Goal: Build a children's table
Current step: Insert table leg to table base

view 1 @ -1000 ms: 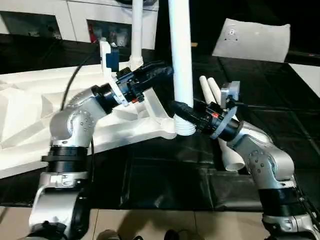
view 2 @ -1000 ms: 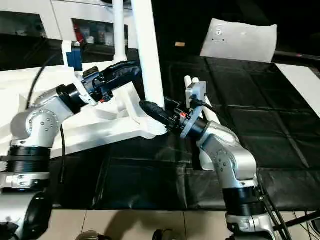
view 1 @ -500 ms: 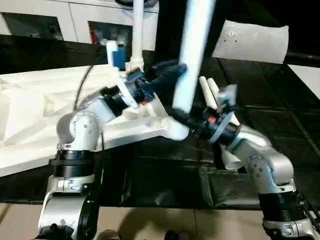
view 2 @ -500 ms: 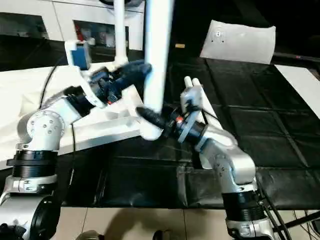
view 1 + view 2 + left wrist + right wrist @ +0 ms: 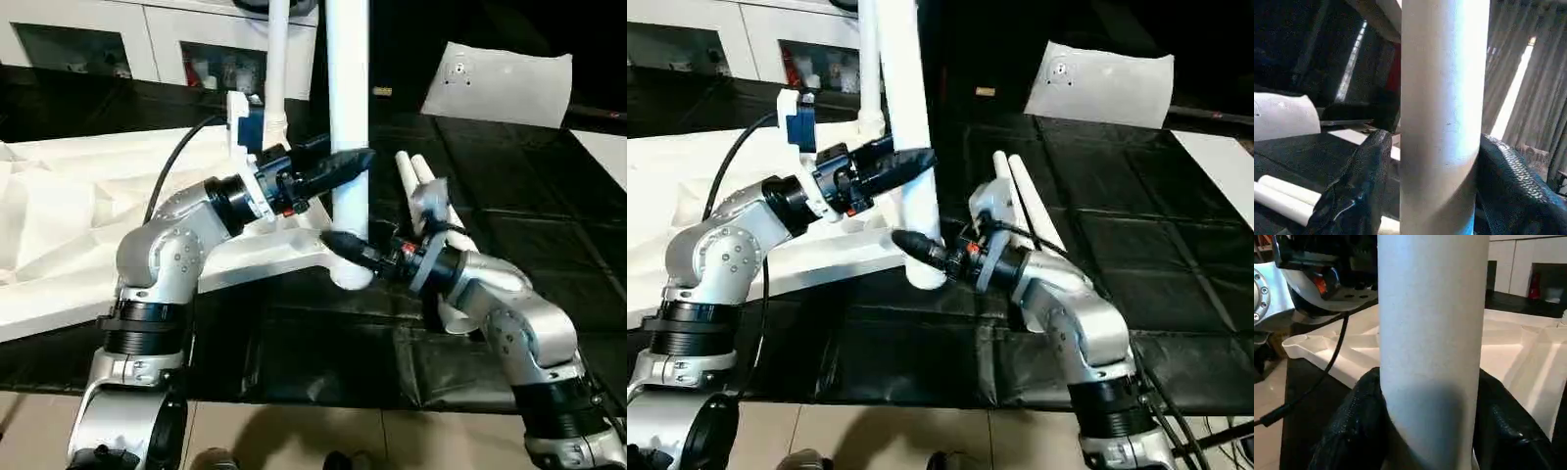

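Black matting point(image 5: 323, 343) is covering the work surface, with pale floor showing along its near edge and a white cabinet point(image 5: 147, 44) with dark compartments standing behind. On the mat the tabletop point(image 5: 88, 211) is lying upside down, a white moulded-plastic rectangle showing raised ribs and a round corner socket point(image 5: 345, 269). One leg point(image 5: 346, 108), a long smooth white round tube, is being held upright in the air in front of that near corner and running out of the top of the picture. A second leg point(image 5: 276, 59) is standing in the far corner. Two spare legs point(image 5: 423, 186) are lying side by side on the mat just to the right of the corner.

The left gripper point(image 5: 343, 162) is straddling the upright leg midway up, its textured black fingers point(image 5: 1359, 186) sitting on either side; whether they are pressing the tube cannot be told. The right gripper point(image 5: 343, 245) is clasping the same leg low down, just above its free lower end, its fingers point(image 5: 1356, 426) hugging the tube on both sides.

A white pillow-like slab point(image 5: 500, 83) is lying at the far right. No writing can be read anywhere.
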`<state>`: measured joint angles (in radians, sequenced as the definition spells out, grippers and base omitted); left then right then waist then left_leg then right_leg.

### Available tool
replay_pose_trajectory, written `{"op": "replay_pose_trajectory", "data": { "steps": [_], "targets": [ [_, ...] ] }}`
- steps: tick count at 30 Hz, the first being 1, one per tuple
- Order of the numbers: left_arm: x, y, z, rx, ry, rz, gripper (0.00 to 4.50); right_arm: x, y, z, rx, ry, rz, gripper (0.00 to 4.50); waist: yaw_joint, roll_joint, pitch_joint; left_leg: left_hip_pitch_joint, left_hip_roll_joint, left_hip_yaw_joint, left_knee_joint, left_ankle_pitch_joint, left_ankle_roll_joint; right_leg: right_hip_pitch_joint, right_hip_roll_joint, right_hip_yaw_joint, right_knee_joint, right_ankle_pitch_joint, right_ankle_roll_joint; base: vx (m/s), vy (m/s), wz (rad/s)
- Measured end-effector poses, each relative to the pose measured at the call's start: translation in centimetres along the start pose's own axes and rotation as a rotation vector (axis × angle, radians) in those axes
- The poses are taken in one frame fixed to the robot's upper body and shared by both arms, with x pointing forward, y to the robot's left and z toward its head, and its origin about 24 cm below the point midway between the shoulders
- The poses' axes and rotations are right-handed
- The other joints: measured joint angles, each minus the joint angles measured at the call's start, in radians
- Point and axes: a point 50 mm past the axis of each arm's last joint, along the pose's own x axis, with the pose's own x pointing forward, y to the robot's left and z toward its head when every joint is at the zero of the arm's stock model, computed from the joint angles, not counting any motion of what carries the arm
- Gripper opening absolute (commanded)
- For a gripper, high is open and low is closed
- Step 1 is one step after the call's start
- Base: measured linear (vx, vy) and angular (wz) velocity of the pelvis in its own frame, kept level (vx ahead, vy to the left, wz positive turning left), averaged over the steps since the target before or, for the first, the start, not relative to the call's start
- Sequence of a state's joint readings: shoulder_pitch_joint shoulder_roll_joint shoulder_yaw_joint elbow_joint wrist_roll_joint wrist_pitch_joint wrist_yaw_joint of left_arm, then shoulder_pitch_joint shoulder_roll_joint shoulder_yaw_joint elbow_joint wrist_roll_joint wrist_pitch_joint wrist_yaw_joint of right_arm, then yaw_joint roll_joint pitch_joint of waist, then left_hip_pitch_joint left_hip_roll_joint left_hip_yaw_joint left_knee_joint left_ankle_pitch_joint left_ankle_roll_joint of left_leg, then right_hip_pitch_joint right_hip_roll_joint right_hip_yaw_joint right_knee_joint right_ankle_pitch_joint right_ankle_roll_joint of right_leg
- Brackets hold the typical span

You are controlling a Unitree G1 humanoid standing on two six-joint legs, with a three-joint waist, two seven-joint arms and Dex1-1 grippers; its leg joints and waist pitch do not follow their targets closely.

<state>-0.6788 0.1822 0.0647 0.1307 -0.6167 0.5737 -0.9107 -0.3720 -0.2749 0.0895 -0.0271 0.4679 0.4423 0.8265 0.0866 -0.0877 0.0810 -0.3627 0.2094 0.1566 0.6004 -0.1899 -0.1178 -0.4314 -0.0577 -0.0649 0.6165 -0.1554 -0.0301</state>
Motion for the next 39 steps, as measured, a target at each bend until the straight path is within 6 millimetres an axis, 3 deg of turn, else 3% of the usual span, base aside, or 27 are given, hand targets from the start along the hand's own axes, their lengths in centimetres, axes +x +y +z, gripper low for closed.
{"op": "replay_pose_trajectory", "data": {
  "steps": [8,19,22,30,39],
  "targets": [
    [0.4,0.0,-0.2,-0.014,-0.014,0.013,1.9,-0.1,-0.2,0.1,-0.01,-0.003,-0.024,1.91,0.0,0.0,0.0,-0.001,0.0,0.0,0.002,0.001,0.001,0.0,0.0,0.0,-0.001,0.003,0.003,0.0,0.0,0.0],
    [0.9,0.0,-0.2,-0.025,-0.019,0.048,1.86,-0.2,-0.4,0.2,-0.009,-0.01,-0.048,1.91,0.0,0.0,0.0,-0.002,0.0,-0.001,0.003,0.002,0.002,0.0,0.0,0.0,-0.001,0.005,0.003,0.0,0.0,0.0],
    [0.9,0.1,-0.1,-0.023,-0.02,0.059,1.86,-0.1,-0.4,0.3,0.006,-0.014,-0.047,2.61,0.0,0.0,0.0,-0.002,0.0,-0.001,0.003,0.002,0.002,0.0,0.0,0.0,-0.001,0.005,0.003,0.0,0.0,0.0],
    [0.5,0.7,0.6,0.058,0.029,0.123,1.85,-0.1,-0.5,0.6,-0.011,-0.016,-0.044,3.28,-0.001,0.0,0.0,-0.003,0.0,-0.002,0.004,0.002,0.001,0.0,0.0,0.0,-0.001,0.006,0.004,0.0,0.0,0.0],
    [-0.5,1.1,0.7,0.137,0.136,0.131,1.85,0.0,-1.0,3.8,-0.01,-0.041,0.012,4.05,0.004,0.0,0.0,-0.003,0.0,-0.003,0.004,0.006,0.003,0.0,0.0,-0.001,-0.001,0.007,0.003,0.0,0.0,0.0]
  ]
}}
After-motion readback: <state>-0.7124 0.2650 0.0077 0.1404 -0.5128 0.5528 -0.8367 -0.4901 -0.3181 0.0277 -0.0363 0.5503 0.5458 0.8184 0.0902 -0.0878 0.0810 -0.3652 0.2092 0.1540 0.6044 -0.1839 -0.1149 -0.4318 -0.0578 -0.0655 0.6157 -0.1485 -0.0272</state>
